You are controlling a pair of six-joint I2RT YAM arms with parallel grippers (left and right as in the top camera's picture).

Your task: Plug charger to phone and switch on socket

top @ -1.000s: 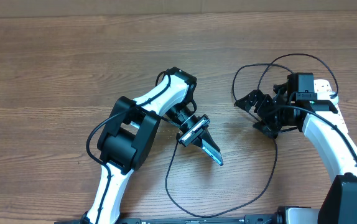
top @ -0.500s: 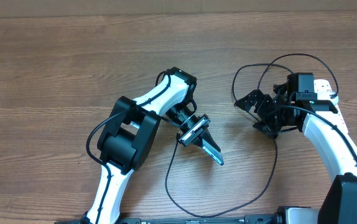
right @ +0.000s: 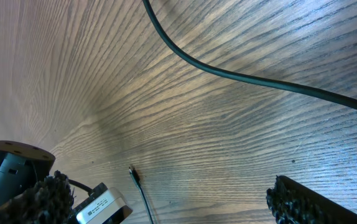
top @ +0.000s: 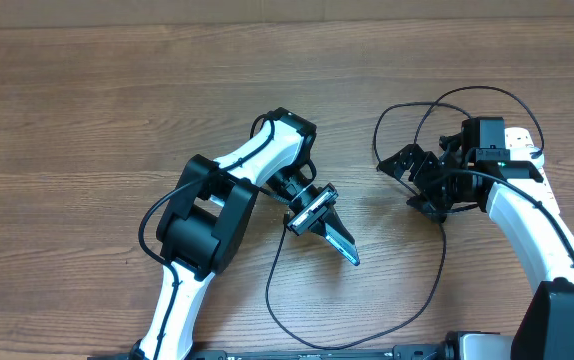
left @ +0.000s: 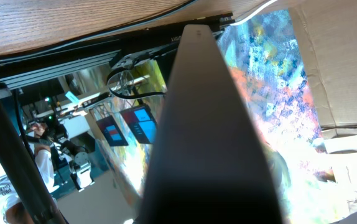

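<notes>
- Overhead view, nearest edge of the counter (top: 87, 100): the charger (top: 269, 290) lies in a wide slack loop. One run rises toward the left arm and the other toward the right arm.
- Mid-counter, the left claw (top: 325, 226) is clamped on the phone (top: 345, 246). The phone is seen nearly edge-on as a dark wedge with a thin teal streak. From the left wrist it is a dark slab filling the middle of the picture.
- In the right wrist view the connector tip (right: 132, 169) lies on the wood, gripped by nothing, just beside the left claw.
- Farther back and to the right, the right claw (top: 414, 182) is spread wide with nothing between its fingers.
- Farthest, the charger curls in overlapping loops around the right claw's wrist.
</notes>
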